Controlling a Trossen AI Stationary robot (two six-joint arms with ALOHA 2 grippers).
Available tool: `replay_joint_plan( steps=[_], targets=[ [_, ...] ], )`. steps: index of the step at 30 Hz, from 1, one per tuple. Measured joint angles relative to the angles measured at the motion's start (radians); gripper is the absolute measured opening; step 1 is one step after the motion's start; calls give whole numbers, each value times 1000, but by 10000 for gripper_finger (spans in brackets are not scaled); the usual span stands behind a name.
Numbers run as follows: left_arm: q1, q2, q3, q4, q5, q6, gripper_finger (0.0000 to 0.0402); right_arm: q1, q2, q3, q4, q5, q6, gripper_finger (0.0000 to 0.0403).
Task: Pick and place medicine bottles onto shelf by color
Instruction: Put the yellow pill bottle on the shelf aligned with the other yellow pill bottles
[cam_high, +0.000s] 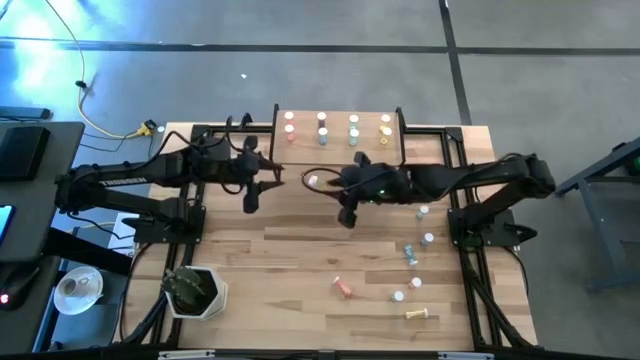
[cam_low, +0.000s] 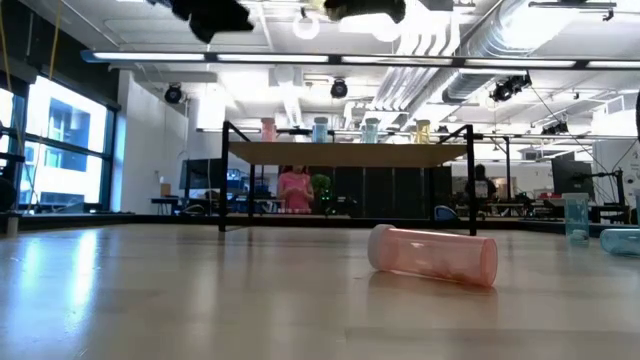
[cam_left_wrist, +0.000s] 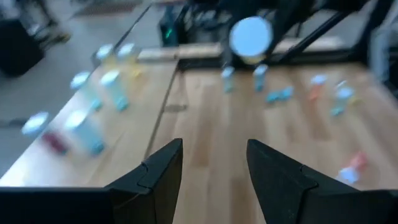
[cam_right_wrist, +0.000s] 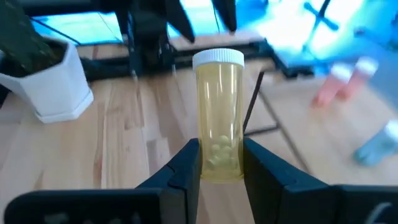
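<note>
While the left gripper (cam_high: 250, 196) hangs left of centre in the high view with its fingers (cam_left_wrist: 163, 171) parted and nothing between them, it is to take the bottle from the right gripper in the coming move; that arm reaches in level from the left edge and stops short of the shelf (cam_high: 338, 112)'s near left corner.

Further right, the right gripper (cam_high: 325, 182) sits at mid-frame, clamped on a yellow bottle (cam_right_wrist: 217, 112). In the right wrist view the bottle stands up out of the fingers (cam_right_wrist: 185, 165), white cap away from the wrist, its long axis in line with the fingers, gripped low on the body. In the high view only its white cap (cam_high: 313, 181) is visible, at the gripper's left tip.

The governing relation: the shelf lies toward the top of the high view from the held bottle, just beyond it. Four short rows of bottles stand on it, reading left to right: red (cam_high: 290, 123), blue (cam_high: 322, 124), green (cam_high: 353, 125), yellow (cam_high: 385, 125). The yellow row is at the shelf's right end, so the held bottle lies below and left of its target. The right arm is plainly the nearer one; it extends from the right edge, forearm roughly level, wrist pointing left.

Further right and lower, loose bottles (cam_high: 413, 255) remain scattered on the tabletop (cam_high: 300, 260), including a red one (cam_high: 343, 287) lying on its side.
</note>
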Motion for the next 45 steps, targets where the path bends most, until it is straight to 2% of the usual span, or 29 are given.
replay_joint_plan(
  steps=[5,9,13,16,19,32,45],
  targets=[
    [0,0,-45,216,105,-8,170,7,-35,0,116,-1,-144,87],
    [-10,15,-105,497,110,-32,170,7,-38,0,230,-55,-225,87],
    [-23,42,-134,662,113,-61,170,7,-38,0,301,-82,-266,87],
    [-37,67,-148,724,115,-60,170,7,-38,0,327,-100,-278,87],
    [-48,102,-152,792,168,-62,170,3,-30,1,362,-135,-278,87],
    [-74,237,-152,1050,219,-88,170,2,19,0,398,-141,-259,87],
    [-74,240,-151,1067,218,-105,170,2,24,0,434,-157,-259,87]
  ],
)
